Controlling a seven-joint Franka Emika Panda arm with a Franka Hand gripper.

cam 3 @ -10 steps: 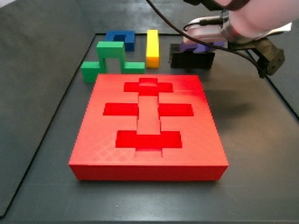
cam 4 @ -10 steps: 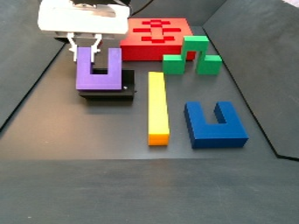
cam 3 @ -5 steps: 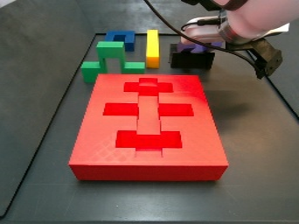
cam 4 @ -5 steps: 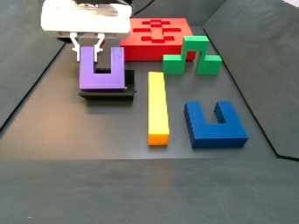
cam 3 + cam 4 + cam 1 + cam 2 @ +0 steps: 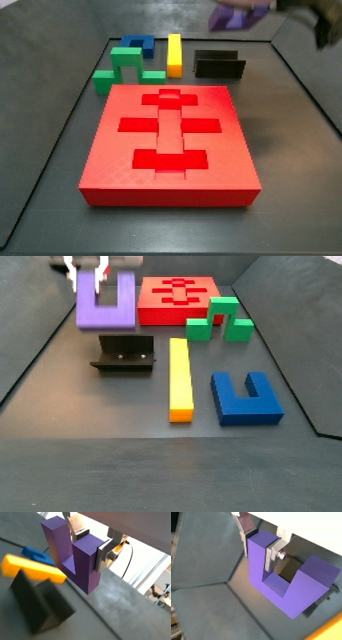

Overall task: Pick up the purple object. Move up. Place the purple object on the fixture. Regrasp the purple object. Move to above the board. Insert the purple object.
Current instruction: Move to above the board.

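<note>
The purple object (image 5: 104, 304), a U-shaped block, hangs in the air above the black fixture (image 5: 127, 353), with its prongs pointing up. My gripper (image 5: 88, 276) is shut on one prong; both wrist views show the silver fingers (image 5: 103, 554) (image 5: 272, 554) clamping that prong of the purple object (image 5: 77, 557) (image 5: 284, 587). In a side view the purple object (image 5: 241, 15) is a blur at the top edge, above the fixture (image 5: 221, 66). The red board (image 5: 167, 150) lies in the middle of the floor and also shows in a side view (image 5: 181, 301).
A yellow bar (image 5: 179, 376), a blue U-shaped block (image 5: 247, 396) and a green block (image 5: 221, 318) lie beside the fixture and board. They also show in a side view: yellow (image 5: 174, 50), blue (image 5: 131, 47), green (image 5: 118, 68). Raised floor edges run along both sides.
The gripper has risen with the purple object, lifting it off the fixture, where it rested before. The fixture now stands bare.
</note>
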